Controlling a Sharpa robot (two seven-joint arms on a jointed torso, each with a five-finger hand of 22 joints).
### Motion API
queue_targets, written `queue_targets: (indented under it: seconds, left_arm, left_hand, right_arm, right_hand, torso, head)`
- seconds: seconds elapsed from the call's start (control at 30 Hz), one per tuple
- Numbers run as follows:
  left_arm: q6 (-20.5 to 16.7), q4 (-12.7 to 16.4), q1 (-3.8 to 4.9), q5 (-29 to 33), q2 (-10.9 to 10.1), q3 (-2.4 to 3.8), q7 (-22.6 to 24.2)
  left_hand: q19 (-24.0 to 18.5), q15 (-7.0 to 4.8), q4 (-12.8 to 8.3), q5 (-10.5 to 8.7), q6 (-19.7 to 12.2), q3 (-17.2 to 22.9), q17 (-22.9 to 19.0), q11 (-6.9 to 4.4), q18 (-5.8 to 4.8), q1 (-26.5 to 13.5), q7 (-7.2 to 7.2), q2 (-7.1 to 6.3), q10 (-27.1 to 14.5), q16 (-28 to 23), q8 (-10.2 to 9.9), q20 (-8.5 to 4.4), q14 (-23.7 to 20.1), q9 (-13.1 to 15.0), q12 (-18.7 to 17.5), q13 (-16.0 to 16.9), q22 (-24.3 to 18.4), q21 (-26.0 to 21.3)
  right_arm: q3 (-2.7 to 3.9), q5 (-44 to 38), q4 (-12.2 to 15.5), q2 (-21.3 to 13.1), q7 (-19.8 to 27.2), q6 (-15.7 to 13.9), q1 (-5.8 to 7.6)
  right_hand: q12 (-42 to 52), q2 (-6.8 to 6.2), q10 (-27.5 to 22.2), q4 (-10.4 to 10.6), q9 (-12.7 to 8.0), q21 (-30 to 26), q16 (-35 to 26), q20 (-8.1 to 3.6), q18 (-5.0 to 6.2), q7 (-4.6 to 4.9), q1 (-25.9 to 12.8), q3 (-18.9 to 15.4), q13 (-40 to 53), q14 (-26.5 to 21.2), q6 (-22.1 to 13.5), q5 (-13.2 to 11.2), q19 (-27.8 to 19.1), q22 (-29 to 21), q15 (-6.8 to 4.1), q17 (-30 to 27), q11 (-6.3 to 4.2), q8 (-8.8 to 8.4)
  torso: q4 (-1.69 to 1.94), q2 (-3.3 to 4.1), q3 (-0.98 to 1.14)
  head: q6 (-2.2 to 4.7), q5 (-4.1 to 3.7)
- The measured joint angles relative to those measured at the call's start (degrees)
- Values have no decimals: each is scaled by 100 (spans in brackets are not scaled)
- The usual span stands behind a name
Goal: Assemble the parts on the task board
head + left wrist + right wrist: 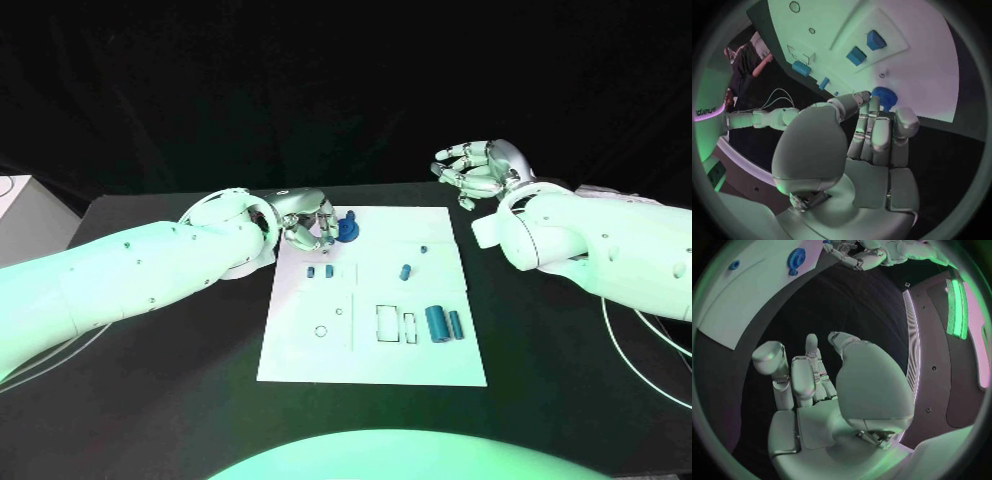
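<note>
Robot lab or test cell: black table (pixel 173 400), black backdrop across upper frame, white task board (pixel 433 370) at centre, cables (pixel 649 345) lower right.

White smooth-shelled arms, small dark screw dots; silver jointed left hand (pixel 306 222), right hand (pixel 483 170); thin white cables.

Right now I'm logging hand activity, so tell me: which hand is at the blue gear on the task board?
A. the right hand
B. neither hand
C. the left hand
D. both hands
C: the left hand has its fingertips at the blue gear on the task board, while the right hand is raised off to the side, holding nothing.
</note>
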Motion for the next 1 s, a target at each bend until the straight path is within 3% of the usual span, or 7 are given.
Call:
queue_targets:
  seconds: [1.0]
  left_arm:
    - [211, -226, -25, -91, 48, -89, -114]
  left_hand:
    - [30, -20, 17, 0, 19, -18, 1, 2, 1, -53, -20, 8, 38, 0, -23, -12, 19, 13, -53, 3, 22, 3]
  right_arm:
    - [0, -16, 4, -10, 0, 0, -4]
  right_hand:
    - [-23, -22, 8, 0, 4, 0, 0, 0, 0, -1, -23, 0, -29, 0, -1, 0, 0, -11, 0, 0, 9, 23]
  torso:
    - [-10, 4, 4]
  head:
    - [-59, 26]
